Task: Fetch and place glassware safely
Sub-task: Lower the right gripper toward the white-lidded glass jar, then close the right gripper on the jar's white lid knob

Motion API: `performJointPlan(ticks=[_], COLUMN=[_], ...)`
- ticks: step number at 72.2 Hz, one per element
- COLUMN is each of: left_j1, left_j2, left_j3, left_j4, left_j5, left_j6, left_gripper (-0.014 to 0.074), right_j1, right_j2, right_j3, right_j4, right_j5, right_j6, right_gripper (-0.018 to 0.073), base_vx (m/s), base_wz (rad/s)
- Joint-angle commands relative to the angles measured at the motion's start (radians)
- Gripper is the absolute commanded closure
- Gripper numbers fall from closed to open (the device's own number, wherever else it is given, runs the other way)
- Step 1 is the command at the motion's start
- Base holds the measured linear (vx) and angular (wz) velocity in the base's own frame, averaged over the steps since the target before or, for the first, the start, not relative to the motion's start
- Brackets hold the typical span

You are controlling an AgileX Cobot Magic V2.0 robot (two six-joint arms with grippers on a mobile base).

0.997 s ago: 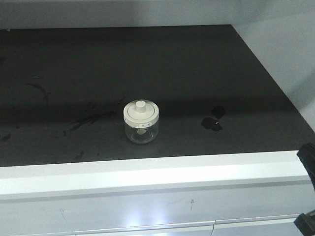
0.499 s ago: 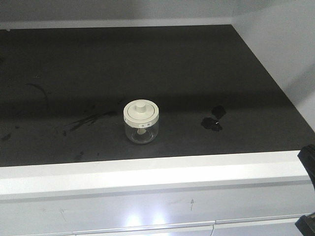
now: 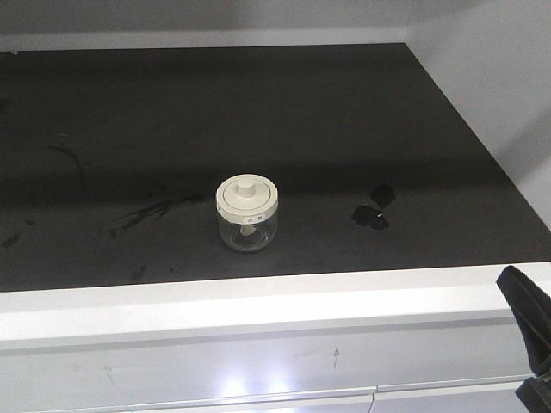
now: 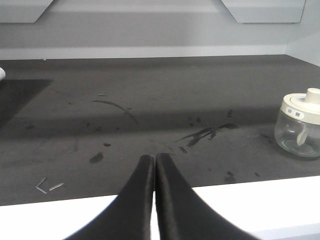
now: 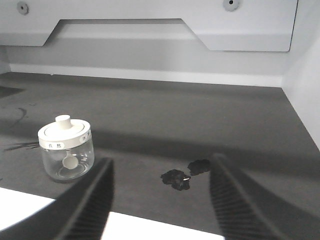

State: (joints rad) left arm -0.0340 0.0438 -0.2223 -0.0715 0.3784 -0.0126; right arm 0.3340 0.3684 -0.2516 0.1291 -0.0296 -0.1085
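Item: jar [image 3: 247,215], small, squat, clear glass, with a round cream lid [image 3: 247,196] bearing a central knob and small marks on its rim. Location: upright on the dark counter [image 3: 344,112], toward the white front edge [image 3: 258,301], lid seated. A small pale spoon showed through the glass. Position unchanged over the last second.

Item: right gripper [image 5: 162,160]. Fingers spread wide, holding nothing. Its own camera put the jar left of the left finger [image 5: 97,200], outside the gap. In the front view more of it showed at the lower right corner than a second before, having come inward at the counter's front edge, well apart from the jar.

Item: left gripper [image 4: 153,159]. Fingers pressed together, empty, low over the front edge, the jar off to its right.

Item: dark stain [image 3: 372,215] to the jar's right; smears [image 3: 155,211] to its left.

Assessment: the right arm appeared to be starting its approach. Fetching not yet begun, and a shift leftward was needed to bracket the jar.
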Motion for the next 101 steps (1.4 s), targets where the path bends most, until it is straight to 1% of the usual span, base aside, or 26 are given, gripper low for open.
performJointPlan(ticks=[1,9,18,27,32,39,46,57,64,86,92,101], left_j1=[-0.001,-0.001,-0.001,-0.001,-0.001,-0.001,-0.001,-0.001,-0.001,-0.001,-0.001,-0.001], left_j2=[0.012,0.012,0.012,0.012,0.012,0.012,0.012,0.012,0.012,0.012,0.012,0.012], left_j3=[-0.023,-0.023,-0.023,-0.023,-0.023,-0.023,-0.023,-0.023,-0.023,-0.023,-0.023,-0.023], left_j4=[-0.01,-0.01,-0.01,-0.01,-0.01,-0.01,-0.01,-0.01,-0.01,-0.01,-0.01,-0.01], left_j5=[-0.072,-0.072,-0.072,-0.072,-0.072,-0.072,-0.072,-0.072,-0.072,-0.072,-0.072,-0.071], left_j6=[-0.007,-0.007,-0.007,-0.007,-0.007,-0.007,-0.007,-0.007,-0.007,-0.007,-0.007,-0.007], left_gripper=[0.0603,0.0603,0.0603,0.0603,0.0603,0.0603,0.0603,0.0603,0.0603,0.0603,0.0603,0.0603], right_j1=[-0.001,0.0,0.001,0.063,0.113,0.16,0.183,0.198,0.21,0.21,0.21,0.21], right_j2=[0.031,0.1,0.233,0.367,0.457,0.585,0.721,0.9,0.984,1.176,1.215,1.266], right_j3=[-0.03,-0.058,-0.142,-0.23,-0.27,-0.32,-0.38,-0.489,-0.57,-0.75,-0.778,-0.801], right_j4=[-0.005,-0.006,-0.006,-0.01,-0.024,-0.033,-0.033,-0.045,-0.087,-0.257,-0.336,-0.456], right_j5=[-0.113,-0.148,-0.149,-0.179,-0.25,-0.354,-0.411,-0.44,-0.44,-0.441,-0.456,-0.521], right_j6=[-0.006,-0.006,-0.006,-0.011,-0.015,-0.01,0.024,0.1,0.109,0.272,0.337,0.44], right_gripper=[0.0067,0.0059,0.0059,0.006,0.006,0.006,0.006,0.006,0.006,0.006,0.006,0.006], base_vx=[0.0,0.0,0.0,0.0,0.0,0.0,0.0,0.0,0.0,0.0,0.0,0.0], base_wz=[0.0,0.0,0.0,0.0,0.0,0.0,0.0,0.0,0.0,0.0,0.0,0.0])
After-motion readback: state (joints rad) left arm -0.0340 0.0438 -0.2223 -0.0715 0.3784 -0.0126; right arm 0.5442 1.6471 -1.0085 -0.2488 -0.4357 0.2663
